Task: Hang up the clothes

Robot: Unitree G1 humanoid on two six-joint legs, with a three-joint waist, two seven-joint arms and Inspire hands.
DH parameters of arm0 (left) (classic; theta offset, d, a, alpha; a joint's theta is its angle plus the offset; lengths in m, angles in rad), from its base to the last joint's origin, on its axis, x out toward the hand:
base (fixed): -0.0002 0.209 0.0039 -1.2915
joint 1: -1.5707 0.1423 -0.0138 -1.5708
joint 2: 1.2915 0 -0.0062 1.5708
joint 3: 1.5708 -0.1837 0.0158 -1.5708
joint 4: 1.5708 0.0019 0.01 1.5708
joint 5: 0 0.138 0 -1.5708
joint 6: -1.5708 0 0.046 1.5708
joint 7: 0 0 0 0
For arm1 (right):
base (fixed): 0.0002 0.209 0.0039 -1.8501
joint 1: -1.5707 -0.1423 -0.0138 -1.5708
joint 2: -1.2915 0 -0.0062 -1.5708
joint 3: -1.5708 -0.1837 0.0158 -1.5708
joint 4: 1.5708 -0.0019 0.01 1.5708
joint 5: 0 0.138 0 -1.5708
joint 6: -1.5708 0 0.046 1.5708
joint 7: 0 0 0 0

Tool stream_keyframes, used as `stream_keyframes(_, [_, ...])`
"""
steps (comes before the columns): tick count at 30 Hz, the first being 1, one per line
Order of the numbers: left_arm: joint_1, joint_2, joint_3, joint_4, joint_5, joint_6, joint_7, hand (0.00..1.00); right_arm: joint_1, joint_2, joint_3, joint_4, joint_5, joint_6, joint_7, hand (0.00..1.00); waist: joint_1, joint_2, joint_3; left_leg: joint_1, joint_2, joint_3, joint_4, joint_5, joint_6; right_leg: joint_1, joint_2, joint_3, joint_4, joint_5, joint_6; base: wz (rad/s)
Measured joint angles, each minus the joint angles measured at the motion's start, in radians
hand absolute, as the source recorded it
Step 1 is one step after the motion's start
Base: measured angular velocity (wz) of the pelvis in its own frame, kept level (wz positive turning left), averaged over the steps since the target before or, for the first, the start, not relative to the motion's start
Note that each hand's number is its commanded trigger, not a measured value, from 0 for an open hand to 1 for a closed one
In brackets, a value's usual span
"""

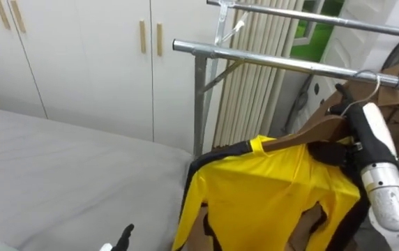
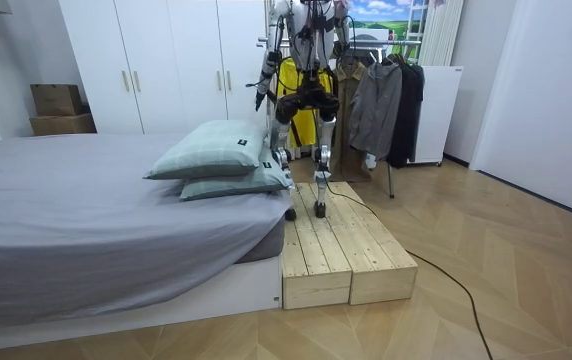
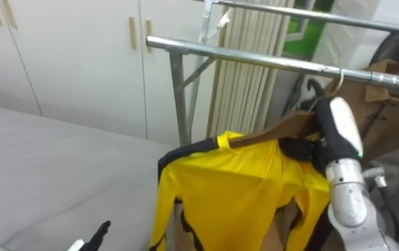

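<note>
A yellow shirt (image 1: 269,195) with black trim hangs on a wooden hanger (image 1: 311,132). My right hand (image 1: 330,152) is shut on the hanger's right part, just below its neck. The hanger's wire hook (image 1: 372,78) is up at the lower metal rail (image 1: 269,61) of the clothes rack; I cannot tell whether it rests on the rail. A second rail (image 1: 311,17) runs higher and farther back. A dark fingertip of my left hand (image 1: 124,236) shows at the bottom edge, low over the bed. In the room view I stand on a wooden platform (image 2: 336,250), facing the rack.
The grey bed (image 1: 60,174) lies at my left, with white wardrobe doors (image 1: 81,56) behind it. A brown coat hangs from the rack at the right. Dark garments (image 2: 386,100) hang farther along the rack. Two pillows (image 2: 216,160) lie on the bed.
</note>
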Motion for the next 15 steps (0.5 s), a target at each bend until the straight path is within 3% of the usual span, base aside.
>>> stream_keyframes(1, [0.002, 0.000, 0.004, 0.008, 0.001, 0.002, 0.000, 0.00, 0.000, 0.000, 0.000, 0.004, -0.006, 0.003, 0.003, 1.00, -0.003, 0.002, 0.0013, -0.004, 0.003, 0.005, 0.001, -0.001, 0.002, 0.000, 0.000, -0.008, 0.005, -0.005, 0.000, 0.31])
stream_keyframes(4, [0.014, 0.001, 0.024, 0.028, 0.003, 0.004, 0.000, 0.00, 0.000, -0.008, -0.019, 0.004, -0.023, 0.009, 0.003, 1.00, -0.006, -0.008, -0.0041, -0.004, -0.020, 0.001, -0.069, 0.000, 0.000, -0.017, 0.002, -0.012, 0.015, -0.010, -0.003, 0.21])
stream_keyframes(6, [0.023, 0.000, 0.032, 0.085, 0.002, 0.004, 0.002, 0.00, -0.001, -0.010, -0.030, 0.004, -0.020, 0.019, -0.010, 1.00, 0.000, -0.013, -0.0041, 0.017, -0.044, -0.008, -0.142, 0.015, -0.019, -0.022, -0.005, -0.008, 0.014, -0.005, -0.010, 0.15])
stream_keyframes(10, [0.046, 0.001, 0.050, 0.158, 0.002, 0.010, 0.003, 0.00, -0.001, -0.012, -0.037, 0.003, -0.019, 0.028, -0.026, 1.00, 0.009, -0.014, -0.0055, 0.040, -0.066, -0.008, -0.216, 0.043, -0.032, -0.019, -0.010, -0.014, -0.016, 0.000, -0.007, 0.03])
stream_keyframes(15, [0.059, -0.003, 0.099, 0.216, 0.001, -0.026, 0.013, 0.00, -0.001, -0.026, -0.043, 0.003, -0.001, 0.043, -0.026, 1.00, 0.023, -0.022, -0.0097, 0.099, -0.083, -0.006, -0.304, 0.058, -0.047, 0.007, -0.012, -0.005, -0.031, 0.004, -0.003, -0.06])
